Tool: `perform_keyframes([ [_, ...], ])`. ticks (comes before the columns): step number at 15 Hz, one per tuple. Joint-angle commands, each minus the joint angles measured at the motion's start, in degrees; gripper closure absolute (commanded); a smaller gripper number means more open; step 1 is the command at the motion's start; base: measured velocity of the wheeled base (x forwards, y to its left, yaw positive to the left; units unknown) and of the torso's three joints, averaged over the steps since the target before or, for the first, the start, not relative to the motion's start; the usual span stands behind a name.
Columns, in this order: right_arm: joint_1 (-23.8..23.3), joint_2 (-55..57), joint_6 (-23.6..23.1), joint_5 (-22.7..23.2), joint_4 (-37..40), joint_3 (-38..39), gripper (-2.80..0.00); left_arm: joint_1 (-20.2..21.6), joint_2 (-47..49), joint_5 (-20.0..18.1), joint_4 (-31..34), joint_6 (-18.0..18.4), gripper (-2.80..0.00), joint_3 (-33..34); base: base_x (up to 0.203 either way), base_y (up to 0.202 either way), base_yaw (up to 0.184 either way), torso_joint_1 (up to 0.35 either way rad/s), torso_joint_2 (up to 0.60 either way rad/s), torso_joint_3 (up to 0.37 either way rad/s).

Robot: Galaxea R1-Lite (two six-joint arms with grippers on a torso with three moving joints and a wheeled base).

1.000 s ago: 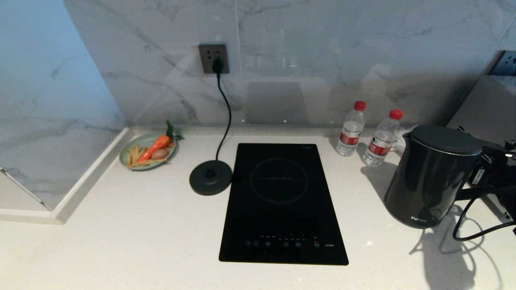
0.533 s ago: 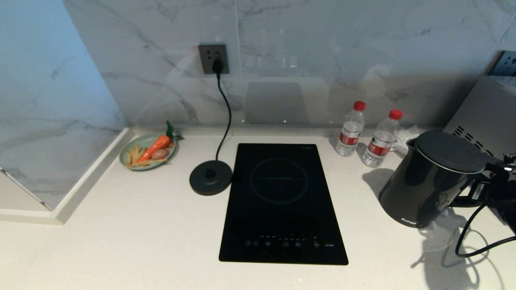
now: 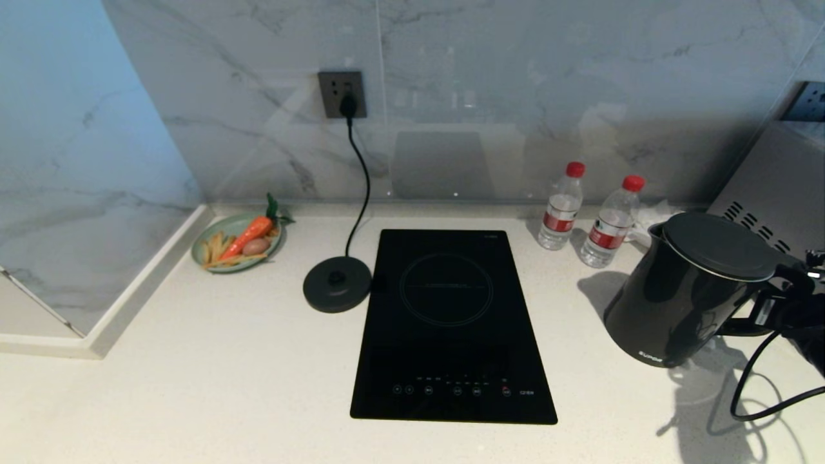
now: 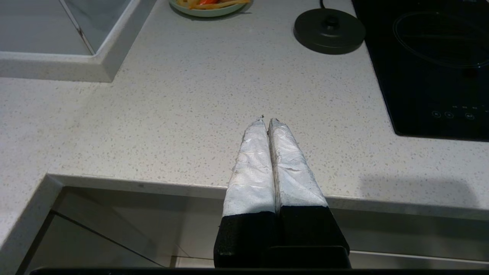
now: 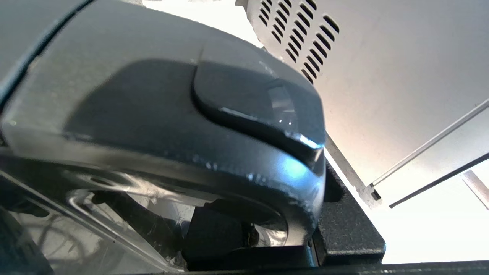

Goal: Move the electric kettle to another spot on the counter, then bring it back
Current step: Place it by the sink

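The glossy black electric kettle (image 3: 683, 296) is at the right end of the white speckled counter (image 3: 225, 361), tilted with its lid leaning right. My right gripper (image 3: 767, 309) is shut on its loop handle from the right. In the right wrist view the kettle's handle and lid (image 5: 172, 114) fill the picture, and the right gripper (image 5: 301, 214) has a finger on each side of the handle. Whether the kettle's bottom touches the counter I cannot tell. My left gripper (image 4: 267, 120) hangs shut and empty over the counter's (image 4: 172, 114) front edge.
The round black power base (image 3: 337, 283) with its cord sits left of the inset cooktop (image 3: 451, 322). Two water bottles (image 3: 562, 206) (image 3: 611, 221) stand just behind the kettle. A plate of toy food (image 3: 237, 243) is far left. A vented steel appliance (image 3: 773, 187) stands at the right.
The kettle stood upright a second ago and has tipped, its lid leaning toward my right gripper. In the last half second it has barely moved. The left arm has stayed still.
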Motion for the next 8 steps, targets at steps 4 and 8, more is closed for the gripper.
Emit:
perform_keyframes([
  [4,0.0,0.0,-0.1,-0.1,-0.5,0.1,-2.80,0.1,0.1,0.0,0.0,0.0,0.00,0.0,0.000,0.000,0.000,0.000,0.00,0.000],
  [8,0.0,-0.5,-0.1,0.0,-0.5,0.9,-2.80,0.1,0.0,0.0,0.0,0.0,0.00,0.0,0.000,0.000,0.000,0.000,0.00,0.000],
])
